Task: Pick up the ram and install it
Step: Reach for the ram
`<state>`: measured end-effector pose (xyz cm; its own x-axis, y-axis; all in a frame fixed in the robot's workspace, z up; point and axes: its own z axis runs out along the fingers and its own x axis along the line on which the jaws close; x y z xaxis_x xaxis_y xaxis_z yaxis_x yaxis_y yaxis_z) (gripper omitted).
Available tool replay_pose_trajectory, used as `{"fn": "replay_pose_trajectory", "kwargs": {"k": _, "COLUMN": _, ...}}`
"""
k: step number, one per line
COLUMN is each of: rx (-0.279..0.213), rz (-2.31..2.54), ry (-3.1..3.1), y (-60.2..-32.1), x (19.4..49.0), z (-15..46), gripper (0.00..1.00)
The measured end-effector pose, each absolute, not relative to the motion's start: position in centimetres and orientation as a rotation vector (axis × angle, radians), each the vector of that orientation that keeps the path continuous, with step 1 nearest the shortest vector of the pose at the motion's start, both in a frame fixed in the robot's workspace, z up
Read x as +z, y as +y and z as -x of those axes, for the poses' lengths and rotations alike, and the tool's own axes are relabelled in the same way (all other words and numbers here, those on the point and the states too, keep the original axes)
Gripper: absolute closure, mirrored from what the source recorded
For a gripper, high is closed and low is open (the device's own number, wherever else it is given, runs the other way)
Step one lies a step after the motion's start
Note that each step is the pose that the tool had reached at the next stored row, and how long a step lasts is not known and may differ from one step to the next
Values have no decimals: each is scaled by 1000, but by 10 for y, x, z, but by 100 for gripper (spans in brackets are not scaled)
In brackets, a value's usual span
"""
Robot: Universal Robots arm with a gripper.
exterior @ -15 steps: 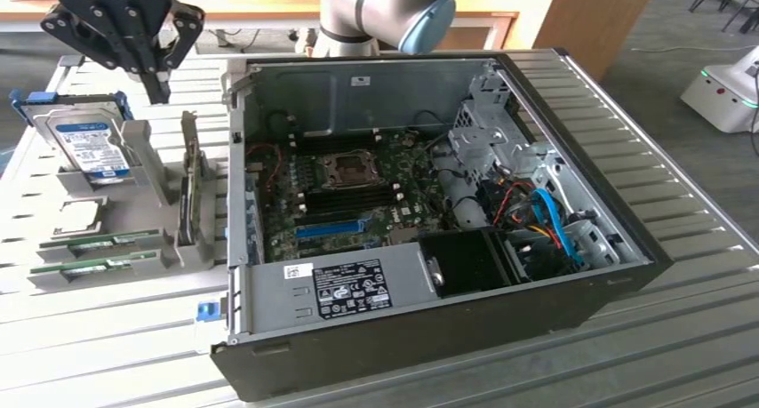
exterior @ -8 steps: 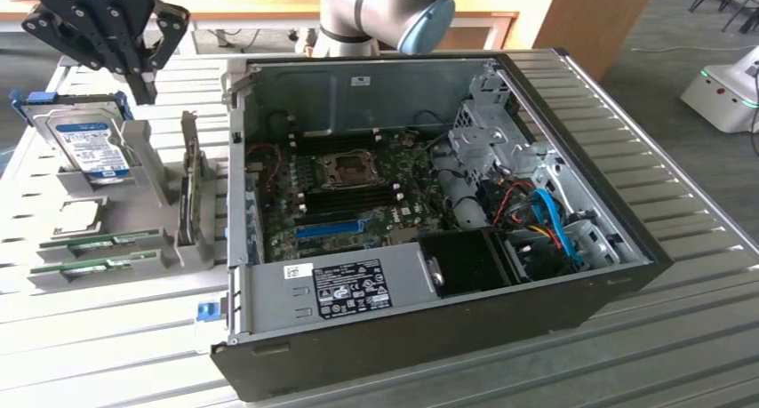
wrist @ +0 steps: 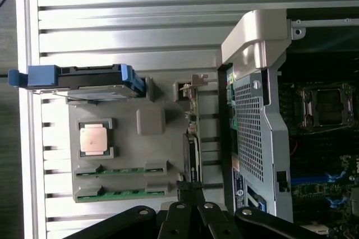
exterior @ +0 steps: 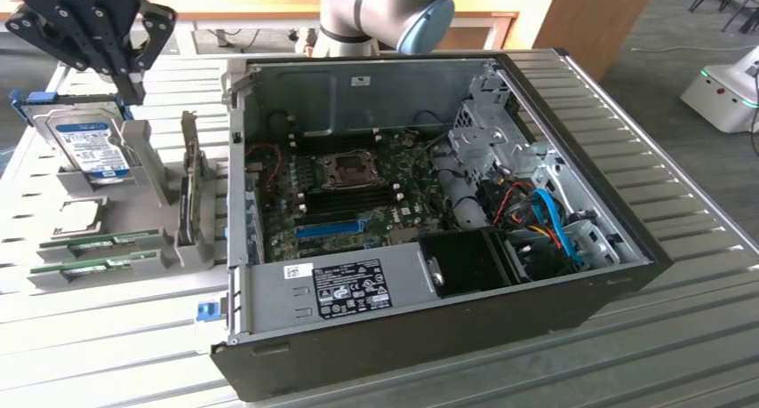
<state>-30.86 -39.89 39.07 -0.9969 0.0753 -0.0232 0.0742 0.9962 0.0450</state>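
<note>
Ram (exterior: 101, 244): 2 green sticks, seated side by side in slots at one end of grey holder (exterior: 140, 172). Not picked up, not installed. CPU (exterior: 76, 217) just beside them in same holder; HDD (exterior: 91, 146) upright at far end. Holder sits on slatted table (exterior: 107, 346), on exterior view's left of open PC case (exterior: 415, 324); mobo (exterior: 355, 190) exposed inside. Gripper (exterior: 128, 88) hangs above HDD, well apart from ram. Wrist view: fingers (wrist: 185, 191) closed together, nothing grasped.

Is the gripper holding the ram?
No, both ram sticks lie in the grey holder, with the gripper high above them.
</note>
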Motion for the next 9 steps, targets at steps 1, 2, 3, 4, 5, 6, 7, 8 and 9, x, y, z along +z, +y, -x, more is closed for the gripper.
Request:
{"fn": "replay_pose_trajectory", "kwargs": {"k": 1, "rx": 69, "rz": -117, "ry": 3114, "y": -399, "x": 391, "z": 310, "gripper": 89}}
{"fn": "replay_pose_trajectory", "kwargs": {"k": 2, "rx": 69, "rz": -117, "ry": 3114, "y": -399, "x": 391, "z": 312, "gripper": 89}}
{"fn": "replay_pose_trajectory", "kwargs": {"k": 3, "rx": 69, "rz": -117, "ry": 3114, "y": -399, "x": 391, "z": 313, "gripper": 89}}
{"fn": "replay_pose_trajectory", "kwargs": {"k": 4, "rx": 69, "rz": -116, "ry": 3114, "y": -399, "x": 390, "z": 315, "gripper": 89}}
{"fn": "replay_pose_trajectory", "kwargs": {"k": 5, "rx": 69, "rz": -117, "ry": 3114, "y": -399, "x": 390, "z": 317, "gripper": 89}}
{"fn": "replay_pose_trajectory", "kwargs": {"k": 6, "rx": 69, "rz": -117, "ry": 3114, "y": -399, "x": 390, "z": 318, "gripper": 89}}
{"fn": "replay_pose_trajectory", "kwargs": {"k": 7, "rx": 69, "rz": -117, "ry": 3114, "y": -399, "x": 390, "z": 320, "gripper": 89}}
{"fn": "replay_pose_trajectory", "kwargs": {"k": 8, "rx": 69, "rz": -117, "ry": 3114, "y": -399, "x": 390, "z": 322, "gripper": 89}}
{"fn": "replay_pose_trajectory", "kwargs": {"k": 9, "rx": 69, "rz": -117, "ry": 3114, "y": -399, "x": 390, "z": 324, "gripper": 89}}
